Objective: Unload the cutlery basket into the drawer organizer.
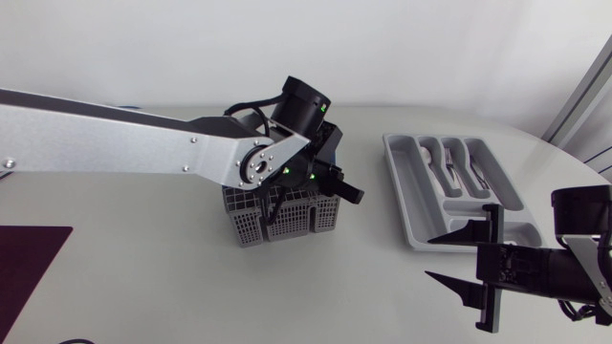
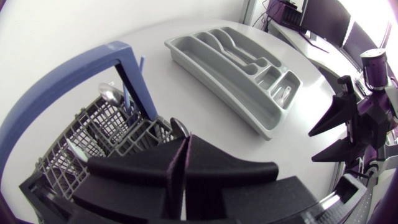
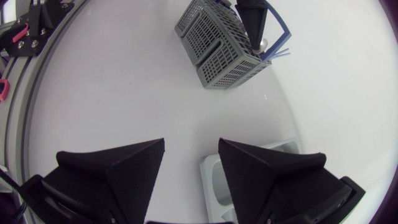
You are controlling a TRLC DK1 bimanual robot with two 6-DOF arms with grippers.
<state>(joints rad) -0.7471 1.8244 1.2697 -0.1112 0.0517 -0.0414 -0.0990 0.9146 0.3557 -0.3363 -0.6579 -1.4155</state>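
Left wrist view is the one to go by here. The left end effector (image 2: 185,140) is down at the top of the cutlery basket (image 2: 118,134) with its fingers clenched. The rounded end of a metal piece (image 2: 180,127) pokes out right at the tips. I read that as pinched, though the actual contact is hidden. There's also a spoon (image 2: 111,93) in a farther compartment, next to the blue handle (image 2: 74,74) arching over the basket.

In the head view the basket (image 1: 277,220) sits mid-surface (image 1: 143,248), and the drawer organizer (image 1: 406,201) is well off to its right with some cutlery (image 1: 449,167) already in its slots. The right end effector (image 1: 430,258) hangs released, fingers spread, just near of the organizer and touching nothing.

How I'd handle the pull:
- Go straight up, slowly. The mesh walls are tall, and a tilted piece could catch and drag the light basket along.
- Keep off the blue handle upright, which stands just ahead of the fingers.
- Don't swing right until the whole piece is clear of the rim.
- Line it up lengthwise with a long slot and lower it before letting go, so it doesn't bounce.
- Come in from the far side of the organizer, since the right arm sits on the near side.
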